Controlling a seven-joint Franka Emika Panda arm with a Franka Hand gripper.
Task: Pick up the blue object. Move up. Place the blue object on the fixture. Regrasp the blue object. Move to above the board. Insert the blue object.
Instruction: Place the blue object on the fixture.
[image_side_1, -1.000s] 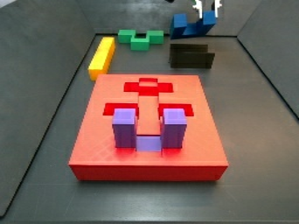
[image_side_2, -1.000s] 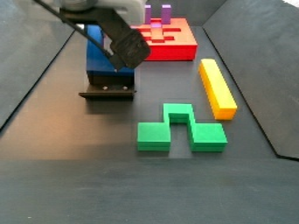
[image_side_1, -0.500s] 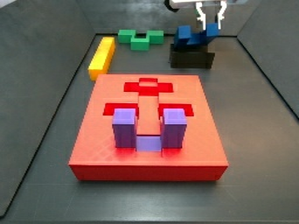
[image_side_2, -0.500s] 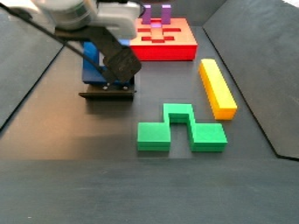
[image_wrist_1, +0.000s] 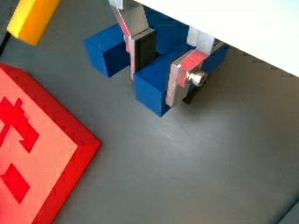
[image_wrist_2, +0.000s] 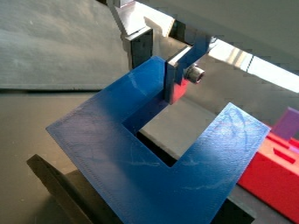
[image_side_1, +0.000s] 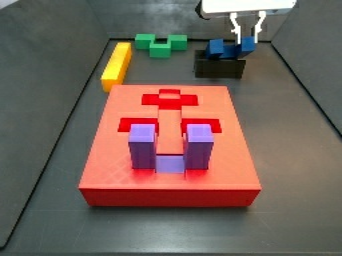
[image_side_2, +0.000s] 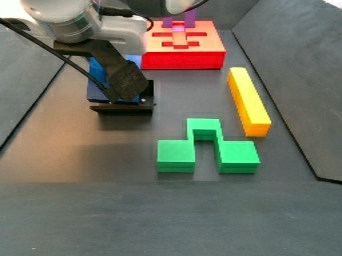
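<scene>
Beyond the board, which is carrying a purple block in its slot, the blue object is being lowered onto the fixture; the end effector is clenching one upright prong from above.

The blue object, a dark blue U-shaped block, is being lowered onto the black fixture, its two prongs pointing up in a side view. The gripper is right over it, one prong standing between the silver fingers; the pads press on it. The red board, flat with recessed slots, lies well apart from the fingers on the dark floor.
</scene>
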